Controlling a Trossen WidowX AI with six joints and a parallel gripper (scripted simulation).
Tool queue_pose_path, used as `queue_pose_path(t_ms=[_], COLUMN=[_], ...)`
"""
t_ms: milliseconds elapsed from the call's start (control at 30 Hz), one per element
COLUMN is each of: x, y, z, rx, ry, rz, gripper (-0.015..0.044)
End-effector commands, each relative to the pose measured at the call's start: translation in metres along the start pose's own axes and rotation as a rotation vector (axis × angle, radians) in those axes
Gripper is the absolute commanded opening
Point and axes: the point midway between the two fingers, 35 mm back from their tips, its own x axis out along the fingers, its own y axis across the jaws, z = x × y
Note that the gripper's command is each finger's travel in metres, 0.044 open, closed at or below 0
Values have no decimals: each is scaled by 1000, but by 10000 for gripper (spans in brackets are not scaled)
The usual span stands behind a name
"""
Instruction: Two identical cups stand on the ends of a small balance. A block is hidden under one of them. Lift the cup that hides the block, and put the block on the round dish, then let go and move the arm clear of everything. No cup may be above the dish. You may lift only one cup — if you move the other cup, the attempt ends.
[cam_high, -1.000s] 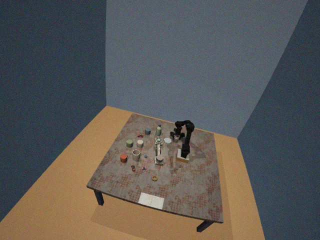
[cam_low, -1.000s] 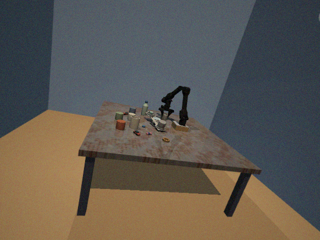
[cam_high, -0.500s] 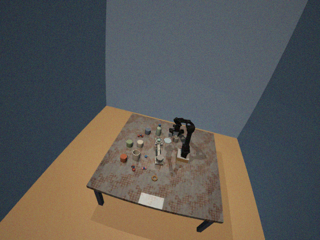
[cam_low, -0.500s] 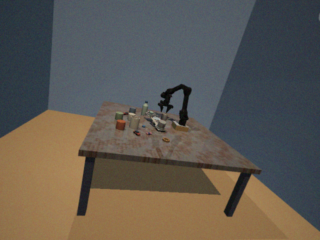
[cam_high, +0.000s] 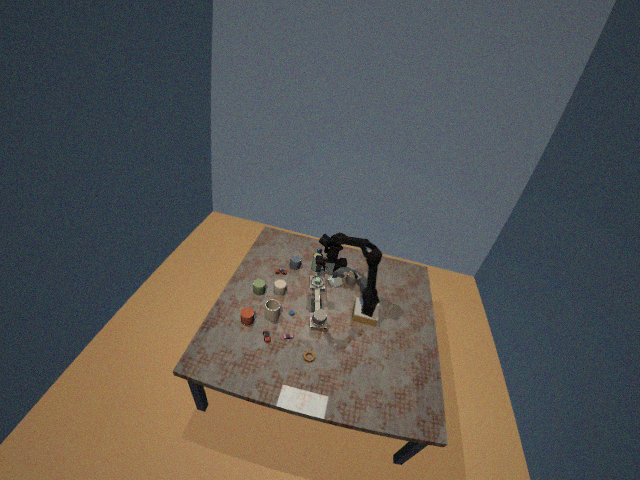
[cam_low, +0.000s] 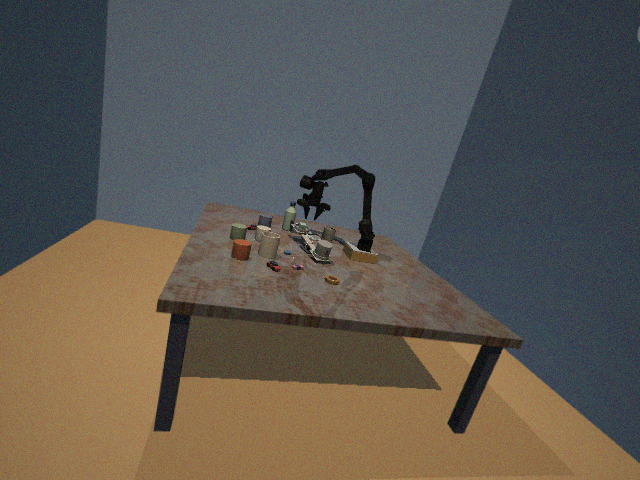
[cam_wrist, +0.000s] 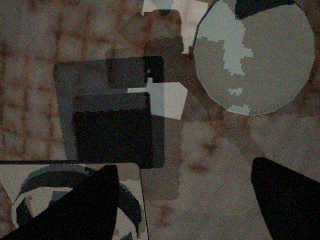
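My gripper (cam_high: 331, 269) (cam_low: 311, 218) (cam_wrist: 185, 172) is open and empty, high above the table near the balance's far end. One grey cup (cam_high: 320, 316) (cam_low: 323, 249) stands upside down on the near end of the balance (cam_high: 317, 298) (cam_low: 308, 241) (cam_wrist: 131, 172). The other cup (cam_high: 351, 277) (cam_low: 329, 233) stands on the table, off the balance, beyond the dish. The small pale green block (cam_high: 317, 281) sits uncovered on the far end of the balance. The round dish (cam_high: 334, 281) (cam_wrist: 270, 75) lies beside that end, with no cup above it. In the wrist view my left finger hides part of the balance end.
A bottle (cam_high: 315, 261) (cam_low: 289, 219) stands close behind the balance. Left are a tall mug (cam_high: 272, 311) (cam_low: 268, 245), an orange cup (cam_high: 247, 316) (cam_low: 241, 250), a green cup (cam_high: 258, 287) (cam_low: 238, 231) and toy cars. A ring (cam_low: 332, 283) lies in front.
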Motion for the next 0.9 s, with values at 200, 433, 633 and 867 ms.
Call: queue_pose_path(t_ms=[200,433,633,867], x=[-19,-9,-3,8], y=[68,69,68,69], z=[-61,-61,-61,-61], rx=[86,86,86,86], ry=[28,28,28,28], rz=[-3,-3,-3,-3], gripper=[260,260,260,260])
